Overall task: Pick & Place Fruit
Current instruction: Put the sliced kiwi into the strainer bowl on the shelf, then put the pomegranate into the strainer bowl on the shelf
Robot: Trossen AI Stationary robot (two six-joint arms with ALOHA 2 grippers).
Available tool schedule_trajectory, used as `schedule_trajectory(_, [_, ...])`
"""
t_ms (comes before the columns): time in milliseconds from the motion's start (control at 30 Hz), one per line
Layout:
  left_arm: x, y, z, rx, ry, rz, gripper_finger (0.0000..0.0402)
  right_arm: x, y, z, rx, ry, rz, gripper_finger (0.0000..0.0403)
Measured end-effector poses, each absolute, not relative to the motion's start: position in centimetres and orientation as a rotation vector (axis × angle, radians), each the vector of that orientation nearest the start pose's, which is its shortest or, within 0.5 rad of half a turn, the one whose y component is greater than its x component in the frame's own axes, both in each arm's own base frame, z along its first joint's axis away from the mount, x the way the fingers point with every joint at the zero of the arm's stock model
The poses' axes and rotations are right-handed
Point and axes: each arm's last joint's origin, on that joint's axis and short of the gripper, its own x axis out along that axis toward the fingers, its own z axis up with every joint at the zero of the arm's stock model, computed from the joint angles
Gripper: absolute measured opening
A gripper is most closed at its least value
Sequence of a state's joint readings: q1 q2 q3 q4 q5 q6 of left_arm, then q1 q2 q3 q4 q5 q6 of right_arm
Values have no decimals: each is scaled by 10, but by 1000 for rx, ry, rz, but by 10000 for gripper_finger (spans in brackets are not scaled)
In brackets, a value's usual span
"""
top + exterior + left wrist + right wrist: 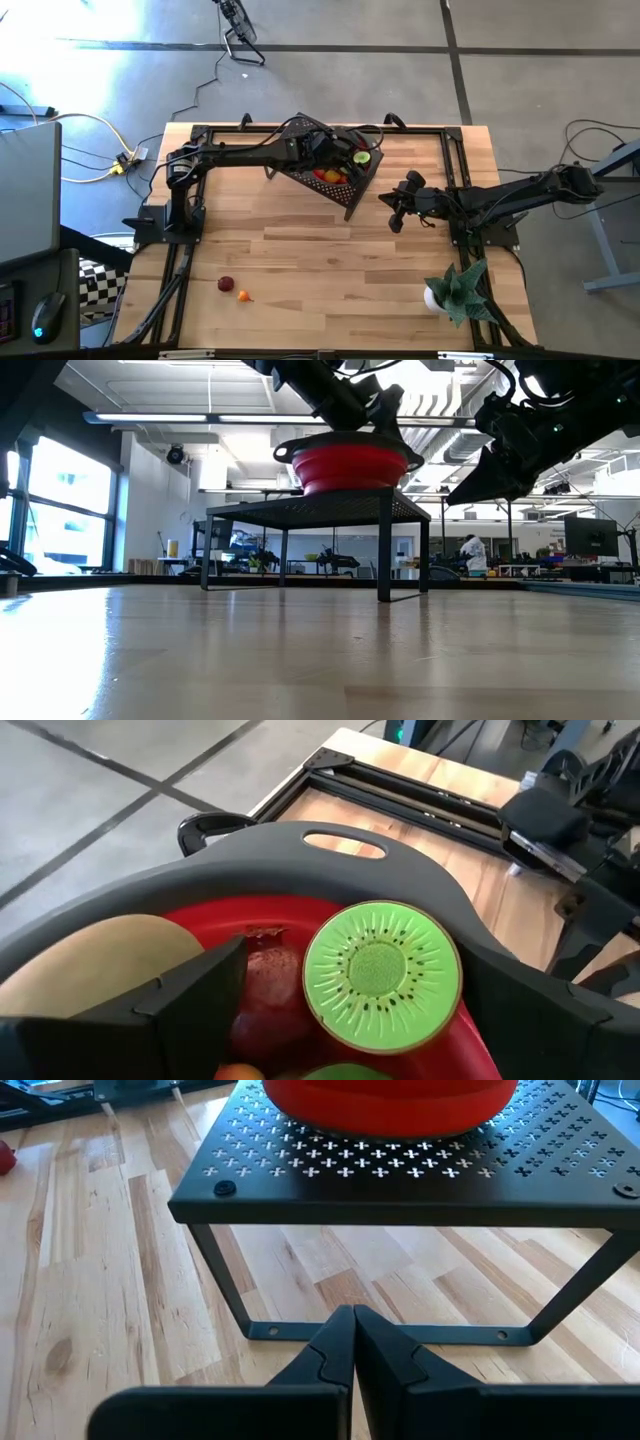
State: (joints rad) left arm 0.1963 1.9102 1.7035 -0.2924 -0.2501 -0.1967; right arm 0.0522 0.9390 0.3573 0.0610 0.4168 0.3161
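Observation:
A red bowl [350,465] with a dark grey rim [400,870] stands on a black perforated stand [400,1180] at the table's far middle. Inside it lie several toy fruits: a green kiwi slice [380,970], a dark red fruit [270,1005] and a tan one [100,965]. My left gripper [350,160] hangs open over the bowl, its fingers [180,1005] on either side of the kiwi slice, which rests on the fruits below. A dark red fruit [226,285] and an orange fruit [244,296] lie on the table near the front left. My right gripper [392,208] waits shut to the right of the stand.
A spiky green plant in a white pot [455,292] stands at the table's front right. The stand's legs [225,1295] leave a gap beneath it. Bare wood [340,270] stretches across the table's middle and front. Black frame rails [170,290] run along the sides.

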Motion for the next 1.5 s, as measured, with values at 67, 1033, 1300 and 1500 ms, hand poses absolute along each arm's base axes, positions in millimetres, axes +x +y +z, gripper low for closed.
schedule_trajectory(67, [434,94,315,-152,466,479,347,184,-2,186,185,443,-432,2])
schedule_trajectory(1033, [402,70,348,-46,543,511,347,185,-2,187,190,421,-432,2])
schedule_trajectory(1300, [391,68,344,-90,614,623,347,185,-2,187,190,421,-432,3])
schedule_trajectory(1500, [388,49,354,-29,604,563,347,185,-2,188,191,420,-433,3])
